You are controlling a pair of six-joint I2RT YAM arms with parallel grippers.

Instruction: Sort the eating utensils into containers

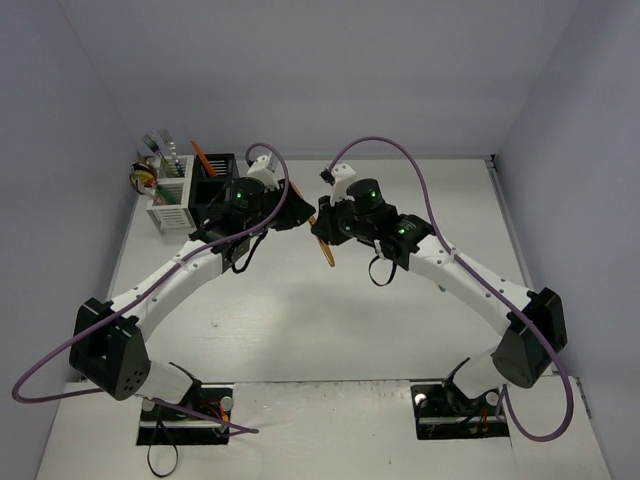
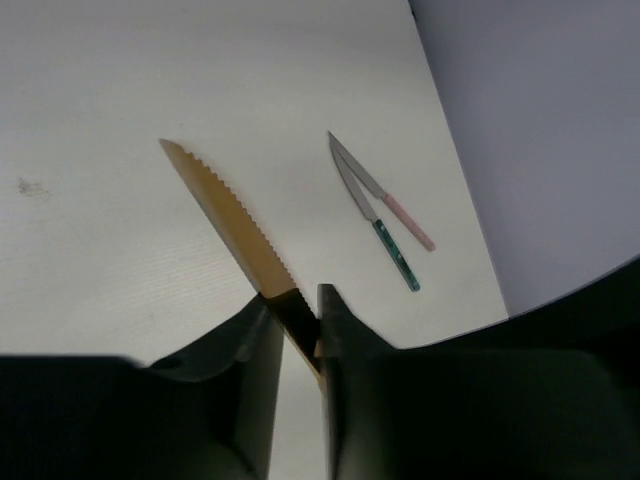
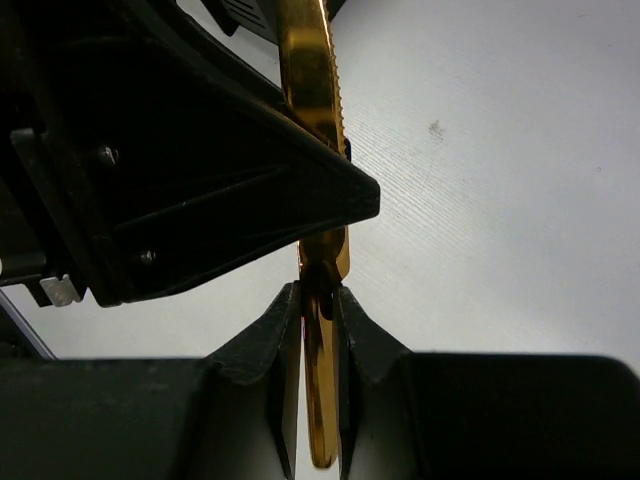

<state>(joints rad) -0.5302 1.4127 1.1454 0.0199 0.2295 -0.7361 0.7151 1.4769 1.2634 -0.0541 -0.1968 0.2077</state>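
Top external: fixed, high at the near edge, looking down over the whole worktop (image 1: 300,320); left wrist: close, facing past its own jaws onto the worktop; right wrist: closer still, likewise past its jaws; all three views share the gold knife (image 1: 328,255).

Robotics lab cell, two arms (image 1: 170,282) bolted to white table (image 1: 310,335), blank grey walls (image 1: 300,70)
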